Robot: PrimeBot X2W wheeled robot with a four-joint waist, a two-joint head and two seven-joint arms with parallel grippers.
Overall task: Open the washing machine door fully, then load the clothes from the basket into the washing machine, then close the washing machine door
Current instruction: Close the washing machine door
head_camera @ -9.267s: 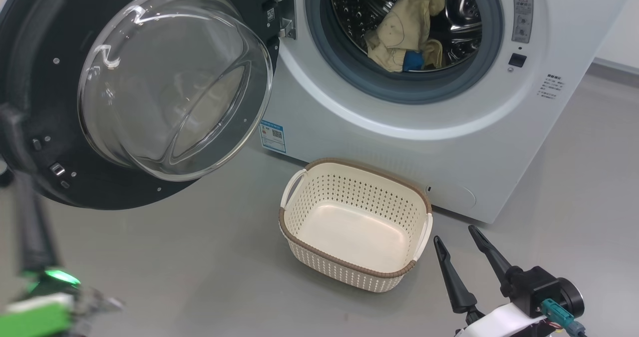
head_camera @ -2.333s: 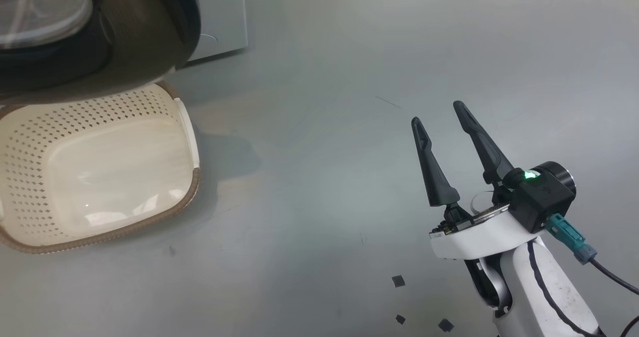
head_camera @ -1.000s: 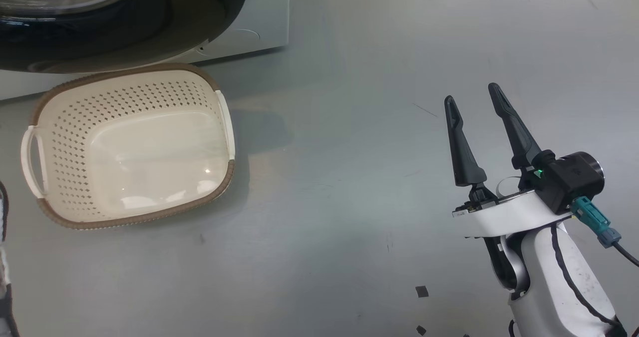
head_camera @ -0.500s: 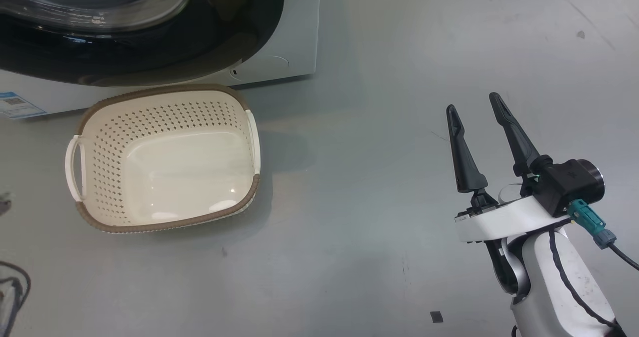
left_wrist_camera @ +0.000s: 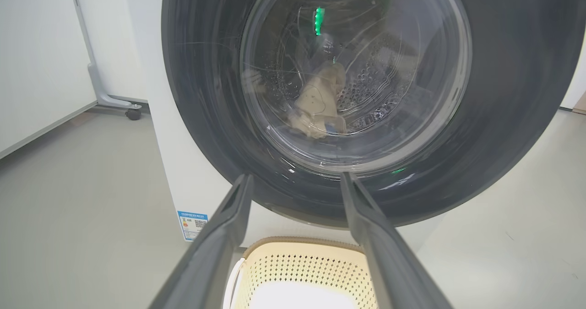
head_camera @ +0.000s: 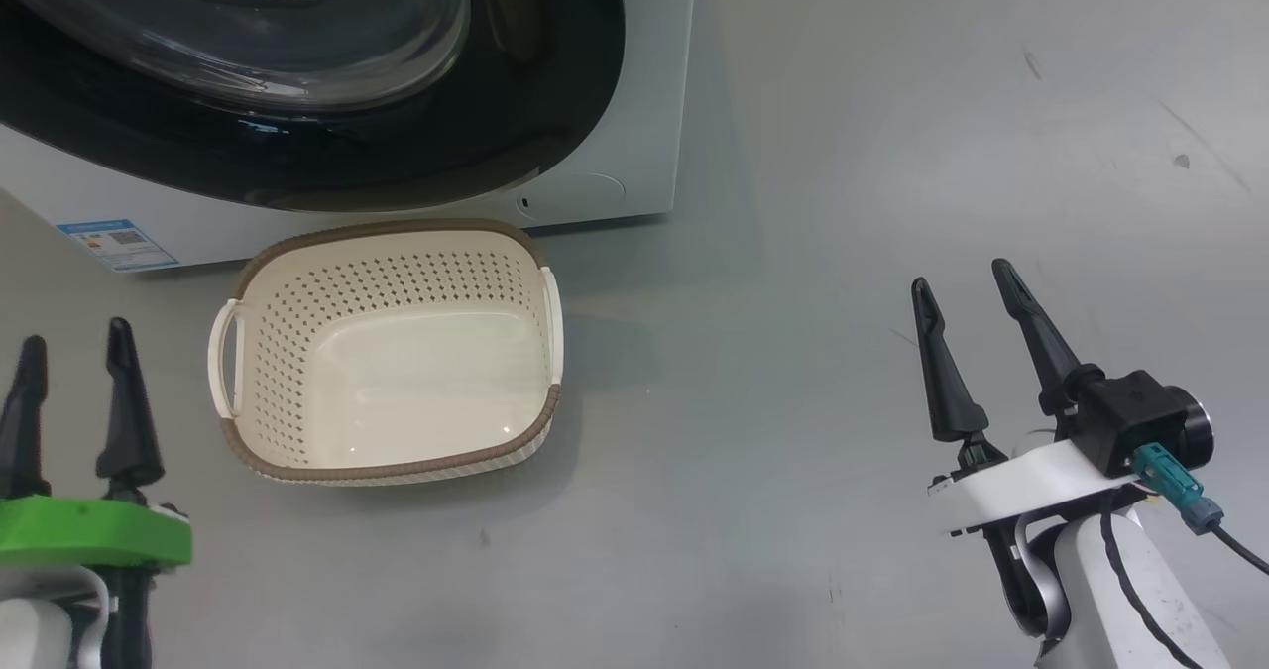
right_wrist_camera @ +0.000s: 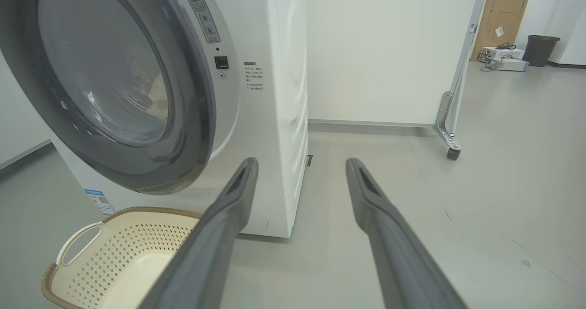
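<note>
Door (head_camera: pixel 327 64) is still ajar, off the washer (head_camera: pixel 654 104) front, up and ahead of both finger pairs; it is not latched. Clothes (left_wrist_camera: pixel 318 103) sit in the drum behind the glass, straight ahead of the left fingers (head_camera: pixel 124 401). Basket (head_camera: pixel 397 273) is on the floor, bare, just right of the left fingers and well left of the right fingers (head_camera: pixel 947 372). Both pairs are spread wide, holding nothing.

Handling guess: door is stiff, hinged and fairly heavy, with a glossy rim that is likely slippery and a glass centre that is fragile. To seat it, push flat on the black rim, not the bowl. Clothes are soft and light, pinch anywhere.

Left wrist view gives the clothes through the glass, where head view gives glare there. Right wrist view gives the door at a slant, standing off the washer front. Head view gives both finger pairs and the basket bottom.
</note>
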